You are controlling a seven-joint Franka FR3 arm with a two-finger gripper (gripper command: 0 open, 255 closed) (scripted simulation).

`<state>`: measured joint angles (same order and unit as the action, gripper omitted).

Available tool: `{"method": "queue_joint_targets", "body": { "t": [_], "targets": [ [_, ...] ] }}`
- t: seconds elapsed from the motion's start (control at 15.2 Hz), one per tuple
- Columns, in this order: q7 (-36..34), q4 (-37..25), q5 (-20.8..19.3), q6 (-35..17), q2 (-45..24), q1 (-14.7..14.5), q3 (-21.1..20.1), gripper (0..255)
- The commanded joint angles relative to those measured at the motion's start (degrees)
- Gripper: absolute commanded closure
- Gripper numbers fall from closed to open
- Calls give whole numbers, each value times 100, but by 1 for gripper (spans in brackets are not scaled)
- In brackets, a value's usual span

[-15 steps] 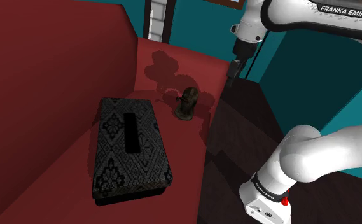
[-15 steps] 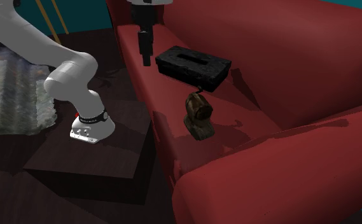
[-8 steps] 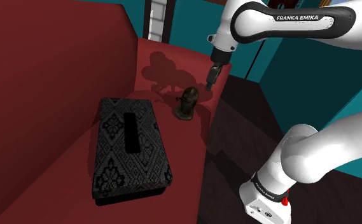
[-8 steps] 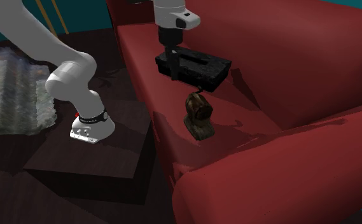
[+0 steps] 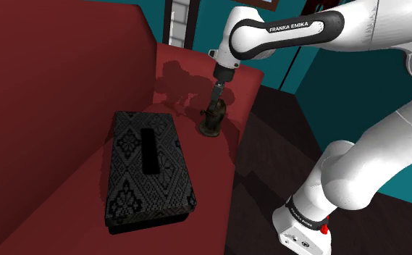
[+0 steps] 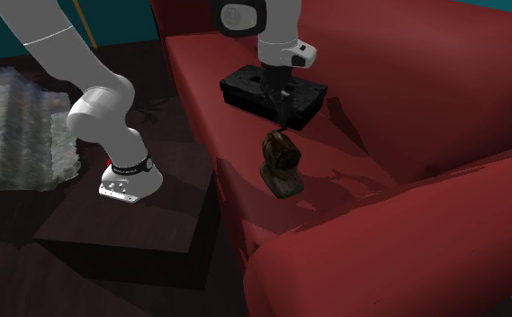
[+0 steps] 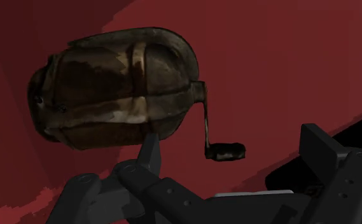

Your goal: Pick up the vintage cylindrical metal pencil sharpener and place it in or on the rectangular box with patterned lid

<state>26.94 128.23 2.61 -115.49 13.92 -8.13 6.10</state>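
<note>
The pencil sharpener (image 5: 213,120) is a dark, tarnished cylinder with a side crank, standing on the red sofa seat (image 5: 197,156). It also stands near the seat's front edge in the second exterior view (image 6: 281,167). My black gripper (image 5: 216,97) hangs just above it, pointing down (image 6: 282,115). Seen from the wrist, the sharpener (image 7: 116,89) lies just beyond the gripper (image 7: 236,147), whose fingers (image 7: 321,147) stand open and apart with nothing clasped. The black rectangular box with patterned lid (image 5: 150,168) lies on the seat beside the sharpener, partly hidden by the arm in the second exterior view (image 6: 309,97).
The red sofa's backrest (image 5: 59,87) rises beside the box and an armrest (image 6: 398,243) bulges beyond the sharpener. The dark stand (image 6: 137,216) carries the arm's base by the sofa front. A pale rug (image 6: 20,126) lies on the floor.
The arm has swung from the sofa's front edge inward over the seat, and the gripper now hangs directly above the sharpener. Sharpener and box have not moved.
</note>
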Motion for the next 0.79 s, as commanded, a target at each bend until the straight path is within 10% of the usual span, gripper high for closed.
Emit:
{"method": "queue_joint_targets", "body": {
  "t": [0.0, 0.73],
  "targets": [
    [300, -175, 179, -203, -362, -95, 19, 0],
    [462, 92, 322, -864, -757, -151, -1, 0]
  ]
}}
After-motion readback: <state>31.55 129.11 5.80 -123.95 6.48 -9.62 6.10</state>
